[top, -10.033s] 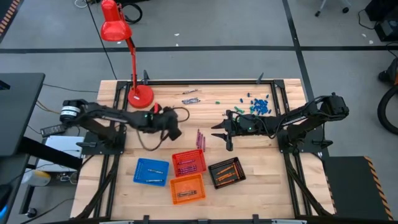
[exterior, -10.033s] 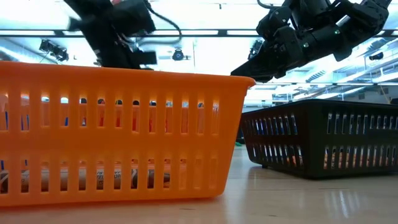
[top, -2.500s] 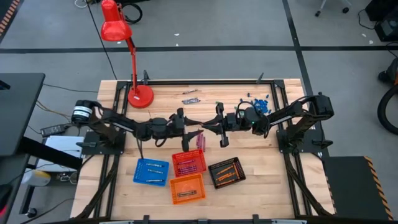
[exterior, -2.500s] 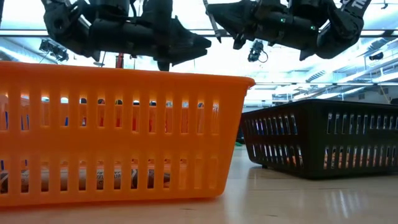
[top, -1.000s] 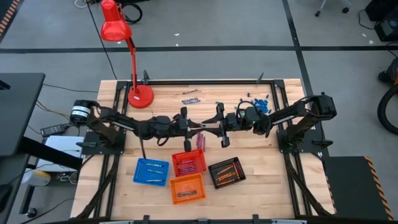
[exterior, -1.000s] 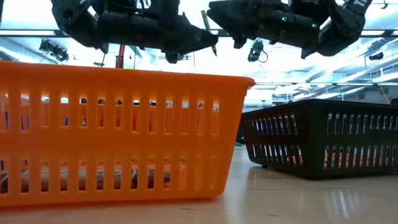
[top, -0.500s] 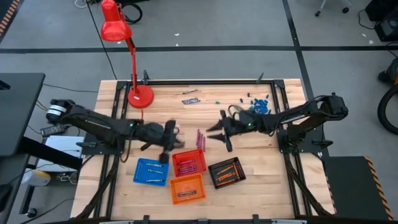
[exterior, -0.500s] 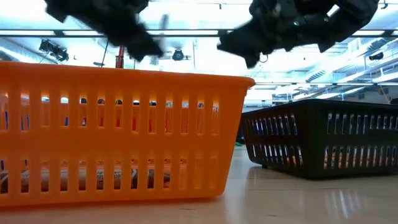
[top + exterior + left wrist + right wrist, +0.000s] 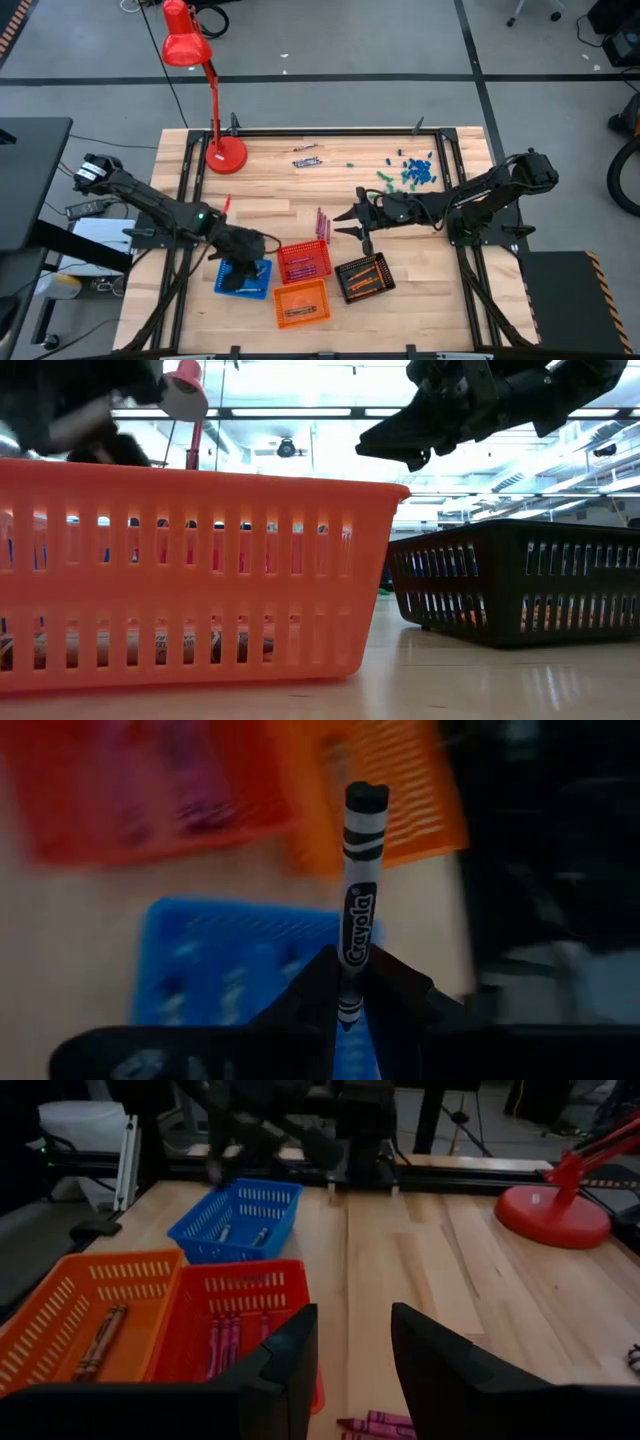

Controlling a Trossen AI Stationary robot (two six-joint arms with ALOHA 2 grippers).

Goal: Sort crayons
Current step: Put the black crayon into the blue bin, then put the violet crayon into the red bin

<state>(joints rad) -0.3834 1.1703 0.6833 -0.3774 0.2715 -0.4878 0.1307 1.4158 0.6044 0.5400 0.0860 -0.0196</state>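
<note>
I'm gripping a black-banded crayon (image 9: pixel 358 900) in my left end effector (image 9: pixel 345 982) above the blue basket (image 9: pixel 243 277), lower left; next comes lowering and releasing. My right end effector (image 9: pixel 352 1342) is hanging open, empty.

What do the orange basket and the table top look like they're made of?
The orange basket: likely moulded plastic, with even slotted walls, a uniform colour and a slight sheen. The table top: wood, probably sealed butcher block, since pale planks with grain lines show and the low view catches a soft reflection.
</note>
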